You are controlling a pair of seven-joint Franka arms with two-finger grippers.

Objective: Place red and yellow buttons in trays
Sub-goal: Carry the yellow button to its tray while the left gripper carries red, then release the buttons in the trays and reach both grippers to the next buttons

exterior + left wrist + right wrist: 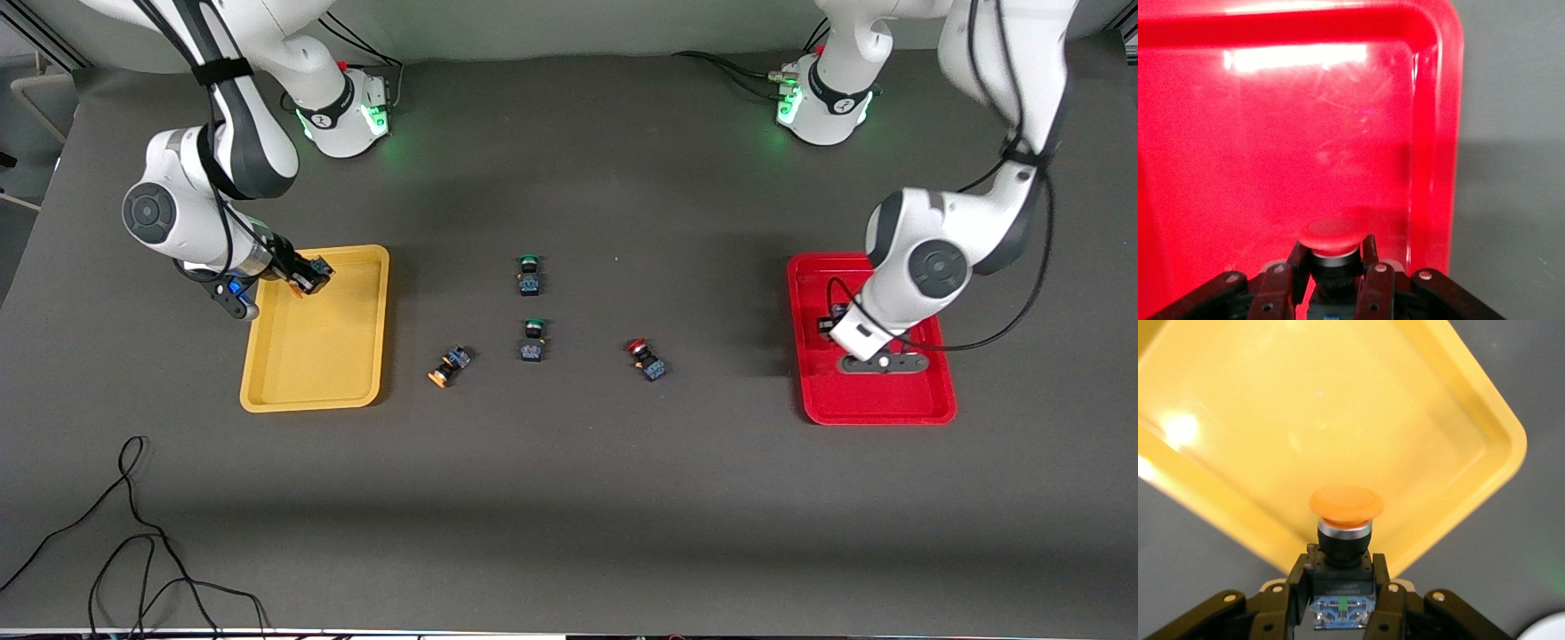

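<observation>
Right gripper, front view: right gripper (307, 276) hangs over the yellow tray (356, 391), at its edge farthest from the front camera, clamped on an orange-capped button (313, 271).
Left gripper, front view: left gripper (834, 322) sits low over the red tray (876, 411); the wrist hides most of its load.
Table, front view: a second orange-capped button (449, 365) lies on its side on the dark mat (569, 498), just beside the yellow tray toward the left arm's end. A loose red-capped button (646, 358) lies between the middle of the mat and the red tray. Two green-capped buttons (529, 275) (532, 340) lie on their sides at mid-table, one nearer the front camera than the other. A black cable (133, 551) curls at the mat's near corner.
Left wrist view: fingers (1373, 280) grip a red-capped button (1331, 237) by its body, cap over the red tray's floor (1271, 147).
Right wrist view: fingers (1298, 587) pinch the black-and-blue body of the orange button (1345, 520), cap over the yellow tray's floor.
Writing: a small label on that body is too fine to read.
</observation>
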